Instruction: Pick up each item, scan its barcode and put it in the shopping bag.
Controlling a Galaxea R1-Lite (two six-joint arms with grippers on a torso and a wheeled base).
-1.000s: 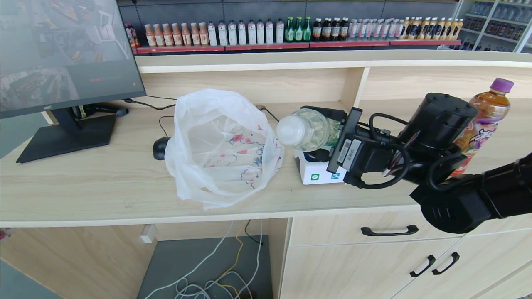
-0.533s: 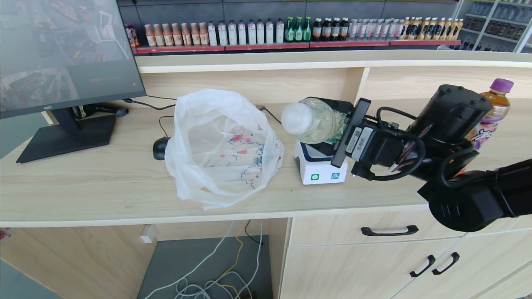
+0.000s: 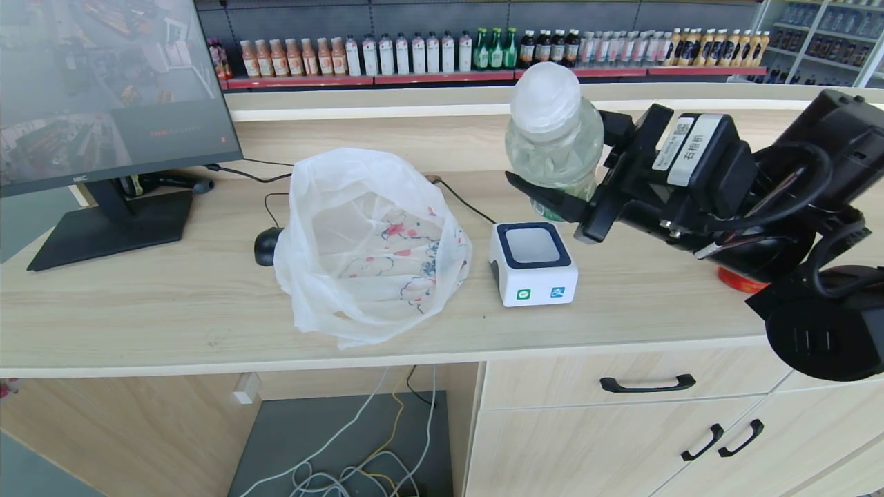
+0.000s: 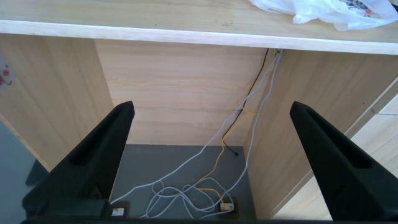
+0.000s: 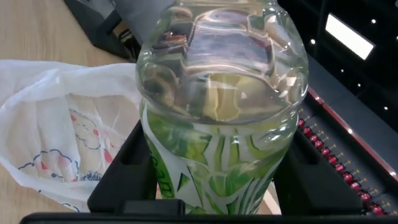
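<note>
The bottle [image 3: 552,134] is clear, ribbed plastic with a rounded, domed end and a green printed label around the part nearest the grip. The right end effector [image 3: 574,164] is clamped on the bottle at the label, one black finger on each side, as the right wrist view also shows [image 5: 217,171]. It holds the bottle in the air above the counter [image 3: 173,310], behind and a little to the right of the scanner [image 3: 532,266].

The scanner is a small white cube with a dark-rimmed square window on top. Just to its left stands the shopping bag [image 3: 373,241], thin, crinkled, translucent white plastic with a red and blue print and its mouth open upward. The counter is pale wood-grain.

A black mouse [image 3: 265,246] lies at the bag's left side, and a monitor [image 3: 103,83] on a black stand sits farther left. A red-bottomed thing [image 3: 742,279] is mostly hidden behind the right arm. Rows of bottles fill the shelf [image 3: 442,78] behind.

The bottle's long axis is nearly upright, with the domed end uppermost; I cannot tell whether that end is cap or base.

The left end effector [image 4: 211,109] is held higher than the counter top with its fingers wide apart, loose cables [image 4: 205,186] on the floor beyond.
</note>
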